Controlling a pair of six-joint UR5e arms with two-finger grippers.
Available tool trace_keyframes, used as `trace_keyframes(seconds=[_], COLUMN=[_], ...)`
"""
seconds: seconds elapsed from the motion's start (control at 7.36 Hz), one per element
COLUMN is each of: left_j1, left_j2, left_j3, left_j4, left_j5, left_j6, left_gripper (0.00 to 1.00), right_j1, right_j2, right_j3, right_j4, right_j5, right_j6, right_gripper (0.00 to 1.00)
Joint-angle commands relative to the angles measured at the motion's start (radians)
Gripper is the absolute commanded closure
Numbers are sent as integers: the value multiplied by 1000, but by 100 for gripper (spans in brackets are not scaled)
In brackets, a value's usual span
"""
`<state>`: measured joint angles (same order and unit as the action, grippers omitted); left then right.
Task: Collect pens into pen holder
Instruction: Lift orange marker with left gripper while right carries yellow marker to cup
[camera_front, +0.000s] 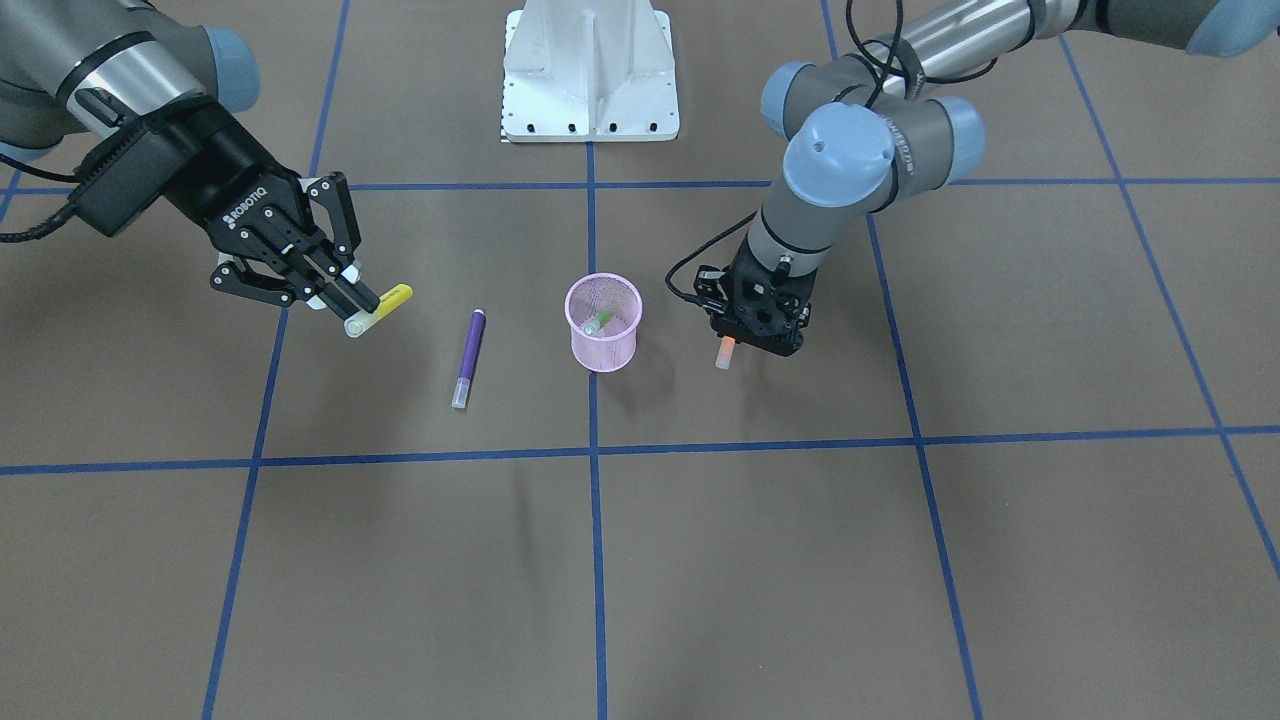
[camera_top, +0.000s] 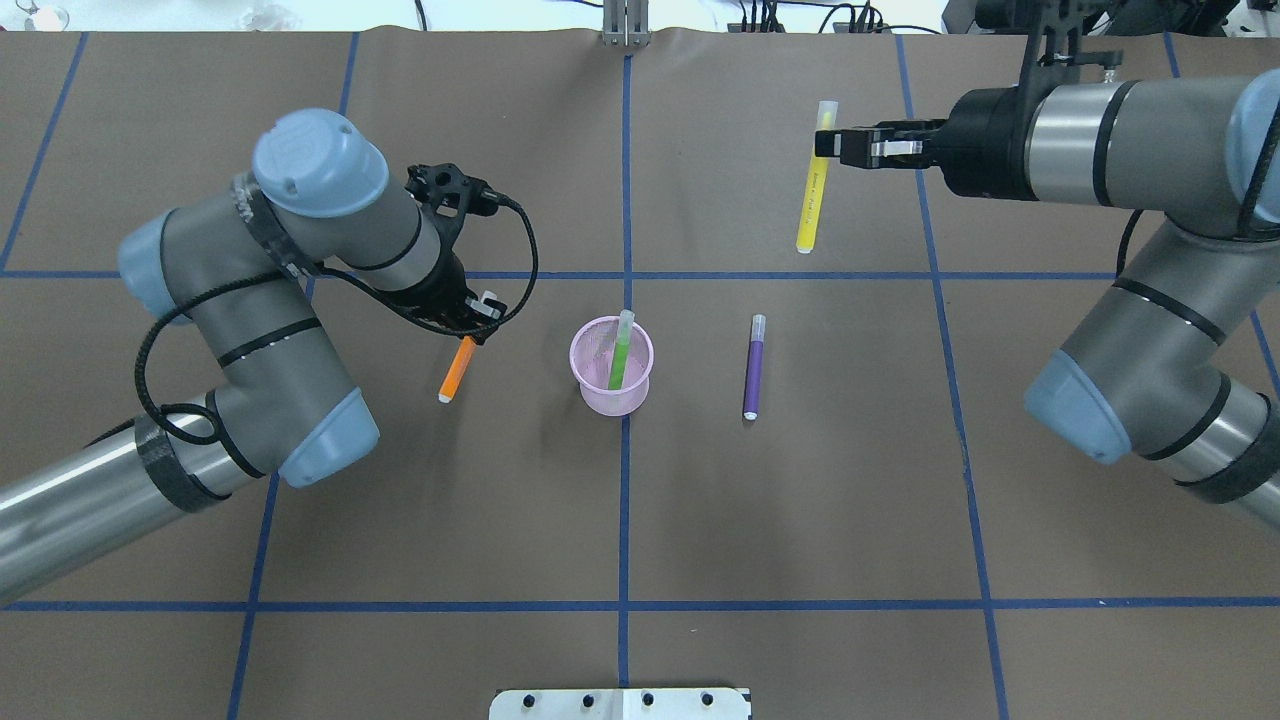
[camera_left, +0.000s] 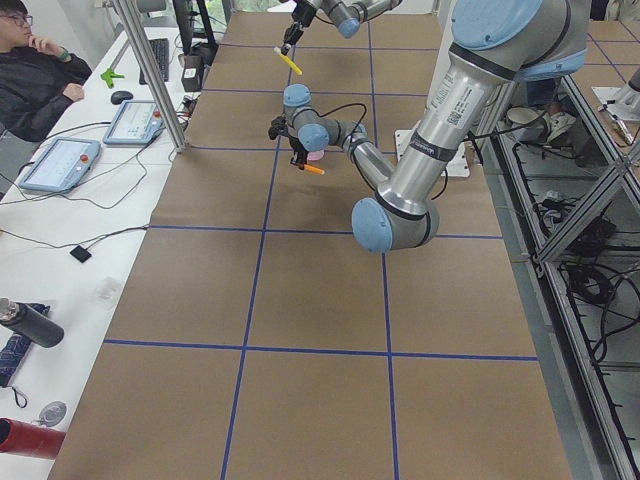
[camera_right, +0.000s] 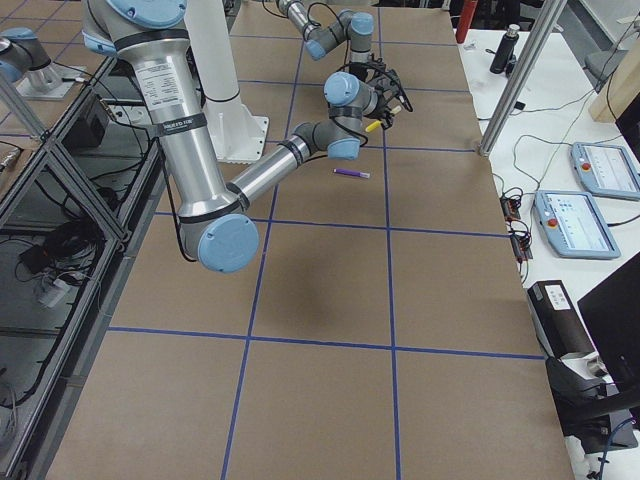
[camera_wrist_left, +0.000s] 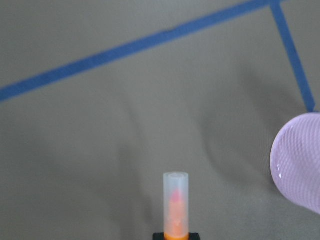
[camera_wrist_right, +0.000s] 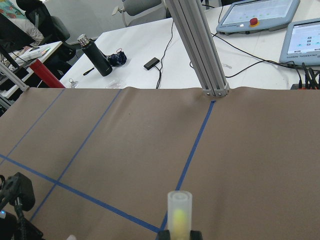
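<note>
The pink mesh pen holder (camera_front: 604, 352) (camera_top: 598, 396) stands upright at the table's middle with the green pen (camera_top: 619, 358) (camera_front: 600, 322) leaning inside it. The purple pen (camera_top: 753, 368) (camera_front: 469, 357) lies flat on the table beside the holder, on my right arm's side. My left gripper (camera_top: 478, 325) (camera_front: 748, 340) is shut on the orange pen (camera_top: 456, 370) (camera_wrist_left: 175, 205), holding it tilted just beside the holder (camera_wrist_left: 300, 165). My right gripper (camera_top: 835, 147) (camera_front: 345, 290) is shut on a yellow pen (camera_top: 810, 195) (camera_wrist_right: 179, 212), held in the air beyond the purple pen.
The white robot base plate (camera_front: 590, 70) sits at the table's near edge by the robot. Blue tape lines (camera_top: 626, 520) grid the brown table. A metal post (camera_wrist_right: 197, 50) stands at the far edge. An operator (camera_left: 40, 75) sits beyond it beside tablets.
</note>
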<state>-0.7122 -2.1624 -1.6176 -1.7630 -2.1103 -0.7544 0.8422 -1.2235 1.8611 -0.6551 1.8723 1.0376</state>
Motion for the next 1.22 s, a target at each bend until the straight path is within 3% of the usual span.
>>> trace_keyframes(seconds=[0.0, 0.27, 0.68, 1.09], left_j1=[-90, -137, -138, -138], left_j2=[12, 12, 27, 27], left_j3=[-14, -13, -13, -8], left_j4=[-6, -3, -10, -10], left_j5=[-51, -97, -99, -99], left_j6=[33, 70, 73, 73], left_gripper=[100, 100, 100, 100], right_j1=[-131, -335, -391, -434], right_j2=[70, 123, 179, 179], right_j3=[-3, -13, -126, -167], right_j4=[-9, -26, -26, -26], right_j5=[-196, -519, -599, -628], right_j6=[15, 9, -14, -37], right_gripper=[100, 100, 100, 100])
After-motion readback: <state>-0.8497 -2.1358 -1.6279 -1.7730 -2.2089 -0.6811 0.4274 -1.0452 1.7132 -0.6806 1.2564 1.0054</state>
